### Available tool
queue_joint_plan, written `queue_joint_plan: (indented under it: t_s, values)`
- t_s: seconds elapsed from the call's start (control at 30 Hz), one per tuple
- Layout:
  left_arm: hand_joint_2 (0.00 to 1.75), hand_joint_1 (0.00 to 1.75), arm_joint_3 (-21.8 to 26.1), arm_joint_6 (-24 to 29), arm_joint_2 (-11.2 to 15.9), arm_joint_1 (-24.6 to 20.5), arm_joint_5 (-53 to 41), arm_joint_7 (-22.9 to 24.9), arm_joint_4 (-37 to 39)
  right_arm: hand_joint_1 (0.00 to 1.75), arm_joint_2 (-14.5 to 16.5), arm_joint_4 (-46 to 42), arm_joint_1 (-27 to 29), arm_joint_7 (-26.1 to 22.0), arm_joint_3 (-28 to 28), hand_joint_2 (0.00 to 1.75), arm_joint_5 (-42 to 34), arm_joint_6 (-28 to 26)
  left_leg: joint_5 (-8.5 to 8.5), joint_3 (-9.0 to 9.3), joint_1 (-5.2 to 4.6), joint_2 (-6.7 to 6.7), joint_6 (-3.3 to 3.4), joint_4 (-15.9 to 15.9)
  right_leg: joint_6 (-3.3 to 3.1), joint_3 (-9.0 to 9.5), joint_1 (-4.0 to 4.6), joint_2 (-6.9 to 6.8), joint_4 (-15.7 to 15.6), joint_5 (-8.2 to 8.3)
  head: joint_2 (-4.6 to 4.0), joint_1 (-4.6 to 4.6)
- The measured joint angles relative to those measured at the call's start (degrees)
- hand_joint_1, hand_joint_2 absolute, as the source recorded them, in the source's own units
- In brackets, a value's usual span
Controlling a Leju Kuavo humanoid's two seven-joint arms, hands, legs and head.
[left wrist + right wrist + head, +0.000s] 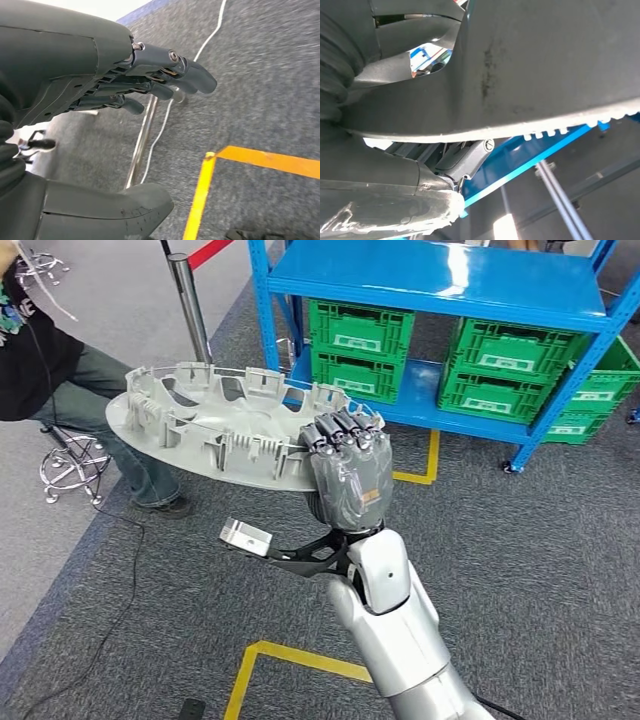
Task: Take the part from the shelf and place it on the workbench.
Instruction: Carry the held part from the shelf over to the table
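Green crates [361, 335] sit on the blue shelf [445, 280] beyond the right hand [351, 475]; their contents cannot be seen. That hand grips the grey part [219, 425] by its rim, the part reaching out to its left. The left hand [113, 100] holds nothing, fingers apart above the floor.

One grey part [226, 425] is up in the right hand [349, 475], and one left hand [113, 90] hangs over the carpet. Six green crates [361, 332] sit on or beside one blue shelf [445, 280] at twelve to two o'clock. One person [45, 370] sits at ten o'clock.
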Motion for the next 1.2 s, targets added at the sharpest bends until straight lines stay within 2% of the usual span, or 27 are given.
queue_joint_plan:
  t_s: [0.07, 0.1, 0.13, 0.17, 0.2, 0.23, 0.27, 0.3, 0.33, 0.4, 0.43, 0.5, 0.53, 0.57, 0.63, 0.67, 0.8, 0.83, 0.87, 0.9, 0.93, 0.97, 1.0, 1.07, 1.1, 1.13, 1.2]
  values:
    - [1.75, 0.0, 0.2, -0.1, 0.0, 0.0, 0.0, 0.0, 0.0, 1.75, 0.0, -0.1, -0.1, 0.0, 0.1, 1.75, 0.0, 0.0, 0.48, 0.18, 0.36, -1.4, 0.35, -0.7, 0.49, -1.04, -0.24, 2.61, 2.4, -1.85, 0.0, 0.11]
    - [1.75, 0.0, 0.3, -0.2, 0.0, 0.0, 0.0, 0.0, 0.0, 1.75, 0.0, -0.2, -0.1, 0.0, 0.1, 1.75, 0.0, 0.0, 0.64, 0.15, 0.47, -2.11, 0.49, -0.8, 0.66, -2.43, -0.42, 4.55, 5.3, -3.44, 0.0, 0.18]
    - [1.75, 0.0, 0.3, -0.3, -0.1, -0.1, 0.0, 0.0, 0.0, 1.75, -0.1, -0.2, -0.1, 0.0, 0.1, 1.75, -0.1, 0.0, 0.71, 0.04, 0.48, -2.85, 0.62, -0.8, 0.77, -4.16, -0.5, 5.88, 8.9, -5.13, 0.0, 0.23]
    - [1.75, 0.0, 0.4, -0.3, -0.1, -0.2, 0.0, 0.0, 0.0, 1.75, -0.1, -0.2, -0.1, 0.0, 0.1, 1.75, -0.1, 0.0, 0.76, -0.04, 0.45, -3.67, 0.69, -0.8, 0.89, -5.85, -0.54, 6.55, 12.3, -6.33, 0.0, 0.27]
    - [1.75, 0.0, 0.5, -0.3, 0.0, -0.2, 0.0, 0.0, 0.0, 1.75, -0.2, -0.2, 0.0, 0.0, 0.1, 1.75, -0.2, 0.0, 0.79, -0.09, 0.41, -4.52, 0.73, -0.8, 0.94, -7.0, -0.54, 6.85, 14.3, -6.66, 0.0, 0.26]
    - [1.75, 0.0, 0.5, -0.4, 0.0, -0.1, 0.0, 0.1, 0.0, 1.75, -0.2, -0.2, 0.0, 0.0, 0.1, 1.75, -0.2, 0.0, 0.83, -0.11, 0.39, -5.38, 0.73, -0.7, 0.96, -7.24, -0.54, 6.99, 14.5, -5.92, 0.0, 0.27]
    - [1.75, 0.0, 0.5, -0.4, 0.0, -0.1, 0.0, 0.1, 0.0, 1.75, -0.2, -0.2, 0.1, 0.0, 0.1, 1.75, -0.2, 0.0, 0.89, -0.1, 0.38, -6.29, 0.69, -0.7, 0.89, -6.44, -0.56, 7.22, 12.5, -4.21, 0.0, 0.27]
    - [1.75, 0.0, 0.6, -0.4, 0.0, -0.1, 0.0, 0.2, 0.0, 1.75, -0.2, -0.2, 0.1, 0.0, 0.1, 1.75, -0.3, 0.0, 0.95, -0.09, 0.39, -7.18, 0.6, -0.7, 0.74, -4.81, -0.6, 7.9, 8.9, -1.95, 0.0, 0.29]
    - [1.75, 0.0, 0.6, -0.4, 0.0, -0.1, 0.0, 0.2, 0.0, 1.75, -0.2, -0.2, 0.0, 0.0, 0.1, 1.75, -0.4, 0.0, 1.04, -0.17, 0.34, -7.98, 0.43, -0.7, 0.52, -3.09, -0.73, 9.26, 5.1, -0.28, 0.0, 0.25]
    - [1.75, 0.0, 0.6, -0.5, 0.0, -0.2, 0.0, 0.4, 0.0, 1.75, -0.2, -0.2, -0.1, 0.0, 0.2, 1.75, -0.6, 0.0, 1.37, -0.63, 0.46, -9.29, -0.1, -0.5, 0.16, -0.62, -0.91, 11.51, 0.0, 1.22, 0.0, 0.15]
    - [1.75, 0.0, 0.7, -0.6, 0.0, -0.2, 0.0, 0.4, 0.0, 1.75, -0.2, -0.2, -0.2, -0.1, 0.2, 1.75, -0.7, 0.0, 1.58, -0.95, 0.6, -9.81, -0.44, -0.5, 0.04, -0.31, -0.91, 11.91, -0.5, 1.03, 0.0, 0.11]
    - [1.75, 0.0, 0.8, -0.6, 0.1, 0.0, 0.0, 0.5, 0.0, 1.75, -0.1, -0.1, -0.2, -0.1, 0.3, 1.75, -0.8, 0.0, 1.78, -1.35, 0.82, -10.47, -1.06, -0.6, -0.35, -0.04, -0.88, 10.78, -1.0, 1.27, 0.0, 0.11]
    - [1.75, 0.0, 0.8, -0.6, 0.1, 0.1, 0.0, 0.5, 0.0, 1.75, 0.0, -0.1, -0.2, -0.1, 0.4, 1.75, -0.8, 0.0, 1.41, -1.63, 0.77, -9.66, -1.36, -0.1, -0.64, 0.16, -0.99, 10.07, -1.3, 1.42, 0.0, -0.05]
    - [1.75, 0.0, 0.9, -0.5, 0.1, 0.1, 0.0, 0.5, 0.0, 1.75, 0.0, -0.1, -0.2, 0.0, 0.4, 1.75, -0.9, 0.0, 0.48, -2.32, 0.7, -8.22, -1.69, 1.3, -0.97, 0.38, -1.13, 9.22, -1.6, 1.55, 0.0, -0.3]
    - [1.75, 0.0, 1.0, -0.5, 0.1, 0.0, 0.0, 0.6, 0.0, 1.75, 0.1, -0.1, -0.3, 0.0, 0.4, 1.75, -0.9, 0.0, -2.12, -4.47, 0.76, -4.97, -2.29, 5.7, -1.42, 0.65, -1.22, 7.82, -1.9, 1.59, 0.0, -0.72]
    - [1.75, 0.0, 1.0, -0.5, 0.2, 0.0, 0.0, 0.6, 0.0, 1.75, 0.1, -0.1, -0.3, 0.0, 0.4, 1.75, -0.9, 0.0, -3.05, -5.34, 0.86, -4.29, -2.46, 7.5, -1.52, 0.68, -1.21, 7.4, -1.9, 1.56, 0.0, -0.74]
    - [1.75, 0.0, 1.0, -0.7, 0.2, -0.1, 0.0, 0.6, 0.0, 1.75, 0.1, -0.1, -0.3, 0.0, 0.4, 1.75, -1.0, 0.0, -4.49, -7.1, 1.06, -3.74, -2.73, 11.2, -1.57, 0.7, -1.2, 6.63, -1.9, 1.47, 0.0, -0.79]
    - [1.75, 0.0, 1.0, -1.2, 0.3, -0.1, 0.1, 0.8, 0.0, 1.75, 0.1, -0.1, -0.3, 0.1, 0.5, 1.75, -1.0, 0.0, -3.83, -7.13, 1.34, -3.33, -2.99, 11.3, -1.46, 0.82, -1.21, 5.65, -1.9, 1.3, 0.0, -0.81]
    - [1.75, 0.0, 1.0, -1.7, 0.5, 0.0, 0.1, 1.0, 0.0, 1.75, 0.1, -0.1, -0.3, 0.3, 0.8, 1.75, -1.1, 0.0, -2.4, -6.19, 1.6, -2.51, -3.22, 9.8, -1.25, 1.05, -1.23, 4.48, -1.9, 1.05, 0.0, -0.82]
    - [1.75, 0.0, 1.0, -2.2, 0.6, 0.0, 0.2, 1.2, 0.0, 1.75, 0.1, 0.0, -0.3, 0.4, 1.0, 1.75, -1.2, 0.0, -0.8, -4.54, 1.68, -1.08, -3.4, 7.0, -0.91, 1.32, -1.17, 3.33, -1.9, 0.72, 0.0, -0.81]
    - [1.75, 0.0, 1.1, -2.6, 0.8, 0.0, 0.2, 1.4, 0.0, 1.75, 0.1, 0.0, -0.3, 0.6, 1.3, 1.75, -1.2, 0.0, 0.84, -2.57, 1.62, 0.26, -3.29, 3.3, -0.47, 1.58, -1.0, 2.17, -1.8, 0.33, 0.0, -0.86]
    - [1.75, 0.0, 1.1, -2.8, 0.9, -0.1, 0.2, 1.5, 0.0, 1.75, 0.1, 0.0, -0.4, 0.6, 1.4, 1.75, -1.3, 0.0, 1.32, -1.33, 1.35, 1.29, -2.88, 0.9, -0.11, 1.75, -0.79, 1.49, -1.7, 0.06, 0.0, -0.87]
    - [1.75, 0.0, 1.1, -2.9, 0.9, -0.2, 0.2, 1.5, 0.0, 1.75, 0.1, 0.0, -0.5, 0.6, 1.5, 1.75, -1.3, 0.0, 1.06, -1.01, 1.06, 1.67, -2.4, 0.0, 0.21, 1.86, -0.58, 0.85, -1.7, -0.19, 0.0, -0.85]
    - [1.75, 0.0, 1.2, -3.1, 1.0, -0.1, 0.3, 1.6, 0.0, 1.75, 0.1, 0.1, -0.6, 0.7, 1.7, 1.75, -1.4, 0.0, 0.86, -1.13, 0.93, 0.42, -1.38, -0.2, 0.79, 2.12, -0.59, -0.32, -1.8, -0.65, 0.0, -0.74]
    - [1.75, 0.0, 1.3, -3.2, 1.0, 0.0, 0.3, 1.6, 0.0, 1.75, 0.1, 0.1, -0.6, 0.7, 1.8, 1.75, -1.5, 0.0, 0.82, -1.09, 0.97, -0.36, -1.01, -0.3, 1.08, 2.07, -0.77, 0.43, -1.5, -1.23, 0.0, -0.66]
    - [1.75, 0.0, 1.3, -3.2, 1.1, 0.1, 0.3, 1.6, 0.0, 1.75, 0.1, 0.1, -0.7, 0.7, 1.9, 1.75, -1.5, 0.0, 0.83, -1.0, 1.04, -1.09, -0.63, -0.4, 1.26, 1.54, -0.95, 1.88, -0.1, -2.22, 0.0, -0.59]
    - [1.75, 0.0, 1.4, -3.2, 1.1, 0.0, 0.3, 1.7, 0.0, 1.75, 0.1, 0.2, -0.7, 0.7, 1.9, 1.75, -1.6, 0.0, 0.81, -0.85, 1.1, -2.53, -0.04, -0.4, 1.28, -1.59, -1.11, 5.66, 6.3, -5.42, 0.0, -0.4]
